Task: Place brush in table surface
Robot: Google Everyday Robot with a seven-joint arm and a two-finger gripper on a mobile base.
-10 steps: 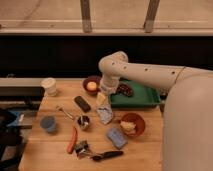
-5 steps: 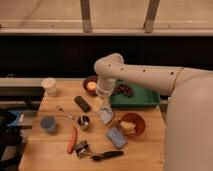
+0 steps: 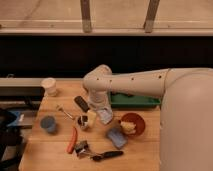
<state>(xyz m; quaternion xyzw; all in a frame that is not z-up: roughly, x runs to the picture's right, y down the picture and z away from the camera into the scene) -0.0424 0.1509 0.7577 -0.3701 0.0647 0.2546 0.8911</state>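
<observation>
The brush (image 3: 106, 155) lies flat on the wooden table surface (image 3: 50, 155) near the front edge. Its black handle points right and its pale head (image 3: 82, 148) is at the left, next to the orange carrot (image 3: 73, 140). My gripper (image 3: 103, 115) hangs low over the middle of the table, beside a small steel cup (image 3: 83, 120). It is well behind the brush and apart from it. My white arm (image 3: 130, 82) reaches in from the right and hides part of the table's back.
A green tray (image 3: 136, 101) sits at the back right. A red bowl (image 3: 133, 123) and a blue sponge (image 3: 116, 137) lie right of the gripper. A black block (image 3: 81, 103), a spoon (image 3: 64, 112), a blue cup (image 3: 48, 124) and a white cup (image 3: 49, 86) are to the left.
My arm's elbow has swung a little left and down, now covering the bowl at the back. The gripper has moved a short way. The brush has not moved.
</observation>
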